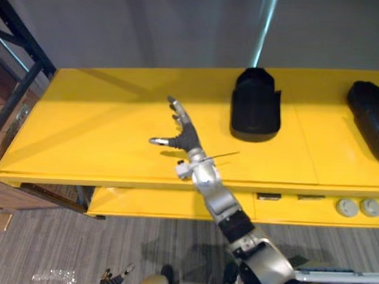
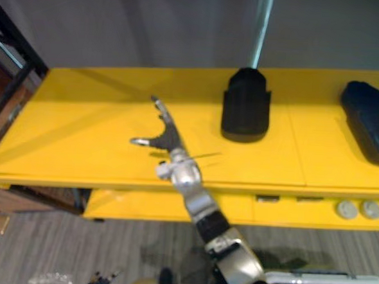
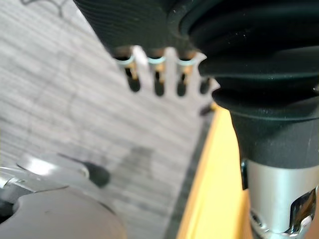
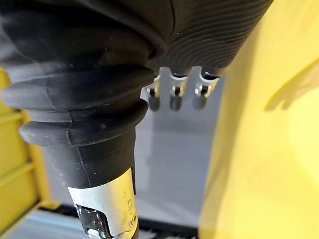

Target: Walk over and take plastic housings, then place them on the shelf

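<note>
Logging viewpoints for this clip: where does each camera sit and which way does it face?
Left eye view: on the head, looking down at the yellow shelf; the open right hand reaches over it.
Right eye view: beside it, sharing the same scene, with middle housing and right housing.
Left wrist view: along the left hand toward grey floor.
Right wrist view: along the right hand, beside the shelf.

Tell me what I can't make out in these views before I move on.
Far-right housing: cut off by the right edge of both eye views.
Lower shelf: mostly hidden under the top shelf; two round grey pieces there too small to identify.
Right hand: whether it touches the top shelf is unclear from above; its own cover blocks the right wrist view.
</note>
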Robot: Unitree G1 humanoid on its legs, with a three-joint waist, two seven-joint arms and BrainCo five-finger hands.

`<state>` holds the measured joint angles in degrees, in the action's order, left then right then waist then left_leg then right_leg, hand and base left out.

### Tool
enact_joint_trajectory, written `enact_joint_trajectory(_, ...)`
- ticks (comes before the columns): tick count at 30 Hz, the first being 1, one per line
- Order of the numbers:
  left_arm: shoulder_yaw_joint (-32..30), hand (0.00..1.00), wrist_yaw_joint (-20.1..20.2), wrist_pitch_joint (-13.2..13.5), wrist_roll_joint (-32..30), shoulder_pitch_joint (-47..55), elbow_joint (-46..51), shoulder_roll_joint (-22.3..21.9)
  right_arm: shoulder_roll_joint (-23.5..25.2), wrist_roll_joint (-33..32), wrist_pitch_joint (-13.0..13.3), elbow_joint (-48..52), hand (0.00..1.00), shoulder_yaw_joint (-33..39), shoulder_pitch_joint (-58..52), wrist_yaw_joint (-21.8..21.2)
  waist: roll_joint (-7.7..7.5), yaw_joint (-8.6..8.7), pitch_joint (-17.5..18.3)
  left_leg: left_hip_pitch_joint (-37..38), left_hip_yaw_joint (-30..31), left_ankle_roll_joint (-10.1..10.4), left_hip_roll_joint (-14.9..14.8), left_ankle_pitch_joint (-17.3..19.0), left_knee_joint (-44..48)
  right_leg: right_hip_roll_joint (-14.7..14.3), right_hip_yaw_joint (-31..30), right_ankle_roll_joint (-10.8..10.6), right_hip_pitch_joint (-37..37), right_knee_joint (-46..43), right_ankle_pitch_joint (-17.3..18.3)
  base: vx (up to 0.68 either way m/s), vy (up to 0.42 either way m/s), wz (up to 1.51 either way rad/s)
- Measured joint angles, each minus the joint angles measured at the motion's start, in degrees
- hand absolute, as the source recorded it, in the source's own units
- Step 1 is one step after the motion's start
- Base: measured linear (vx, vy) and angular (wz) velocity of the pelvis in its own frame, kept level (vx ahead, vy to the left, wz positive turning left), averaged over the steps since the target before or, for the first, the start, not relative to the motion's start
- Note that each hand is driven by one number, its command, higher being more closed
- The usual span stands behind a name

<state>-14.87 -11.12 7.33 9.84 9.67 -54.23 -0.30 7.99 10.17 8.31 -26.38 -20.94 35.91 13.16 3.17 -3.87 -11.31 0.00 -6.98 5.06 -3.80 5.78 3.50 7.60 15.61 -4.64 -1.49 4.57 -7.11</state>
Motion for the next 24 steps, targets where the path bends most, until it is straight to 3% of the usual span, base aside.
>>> enact_joint_trajectory(7, -0.1, 0.00, -0.4, -0.2, -1.1, -0.6, -0.2, 0.0, 0.0, 3.7, -2.1, 0.4, 0.00, 3.7, -4.8, 2.3, 0.04, -0.15, -0.1, 1.3, -0.5, 0.0, -0.3, 0.0, -1.3, -0.2, -0.1, 0.0, 0.4, 0.0, 0.0, 0.02, -0.004, -0.01)
enact_joint_trajectory(24, 2.7, 0.00, -3.6, -0.3, -2.1, -0.6, 0.1, 0.4, 0.0, 7.7, -3.5, 1.6, 0.00, 9.9, -10.0, 8.3, 0.35, 0.09, -0.2, 2.2, -1.5, 0.4, -0.4, -0.4, -2.6, -0.4, -0.2, -0.3, 0.5, 0.0, 0.2, -0.02, -0.006, -0.02)
